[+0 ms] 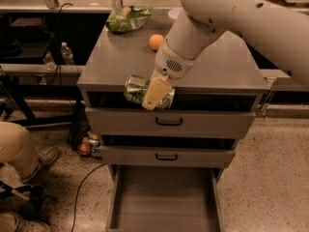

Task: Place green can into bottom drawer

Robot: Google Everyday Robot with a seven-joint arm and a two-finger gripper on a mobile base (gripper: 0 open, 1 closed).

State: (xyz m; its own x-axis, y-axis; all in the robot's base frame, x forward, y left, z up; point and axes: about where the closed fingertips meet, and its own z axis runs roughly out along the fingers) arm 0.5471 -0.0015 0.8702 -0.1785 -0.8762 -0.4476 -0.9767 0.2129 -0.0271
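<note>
My gripper [153, 94] is shut on the green can [137, 89], a shiny green-and-silver drink can held on its side. It hangs in the air just in front of the cabinet's top front edge, above the top drawer. One cream finger [155, 93] lies across the can's front. The bottom drawer [164, 199] is pulled open below, wide, with a flat grey floor and low side walls. It lies well below the can and slightly to the right.
The grey cabinet [125, 57] holds an orange ball [156, 41] and a crinkled green snack bag [128, 19] at the back. Two shut drawers with black handles [169, 122] sit above the open one. A person's leg [19, 146] and floor clutter [88, 145] lie left.
</note>
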